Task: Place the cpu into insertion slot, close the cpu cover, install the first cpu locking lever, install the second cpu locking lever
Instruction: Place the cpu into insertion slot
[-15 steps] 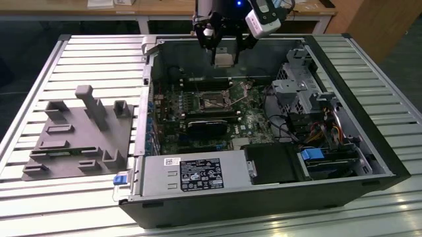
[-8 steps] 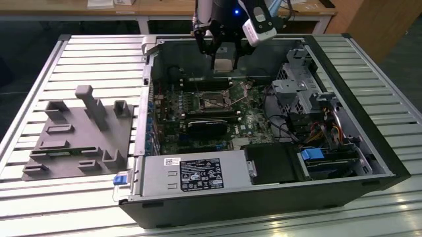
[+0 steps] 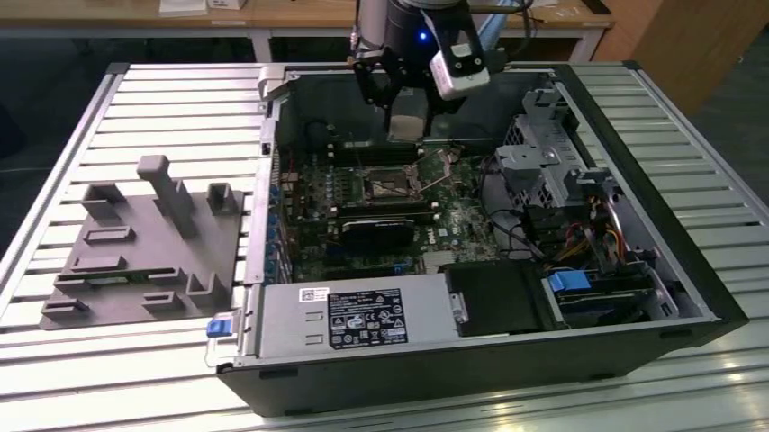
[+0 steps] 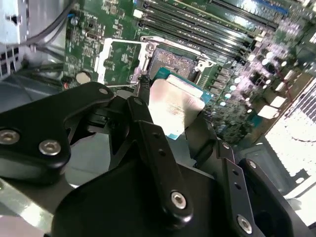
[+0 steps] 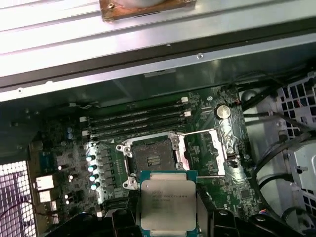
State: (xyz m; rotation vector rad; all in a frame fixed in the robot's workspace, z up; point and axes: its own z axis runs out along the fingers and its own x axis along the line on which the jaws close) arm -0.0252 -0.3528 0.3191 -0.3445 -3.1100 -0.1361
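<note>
The gripper (image 4: 174,112) is clamped on the cpu (image 4: 176,98). In the second wrist view its black fingers (image 4: 148,136) press on two opposite edges of the chip, so the cpu sits squarely between the fingertips and sticks out a little past them. The pale metal top is bare and catches the light. In the first wrist view the same silvery top faces the camera, with the green edge of the chip showing along its far side.

Just beyond the held chip lies the insertion slot (image 5: 153,159), a dark square with a silver rim and nothing seated in it. The cpu is near it but apart from it, not touching. The cpu cover (image 5: 207,152) is swung open beside the slot, off the socket, and the green board shows through its window.

Farther on run the long black memory slots (image 5: 138,118), then the grey inner wall of the computer case (image 5: 163,86).

In the exterior view the gripper hangs inside the open case above the board, over the far side of the insertion slot, with a black rounded block (image 3: 378,232) on the near side of it. The case lies on a slatted metal table (image 3: 144,99), and a grey moulded fixture (image 3: 132,261) rests right beside it toward the exterior view's left.
</note>
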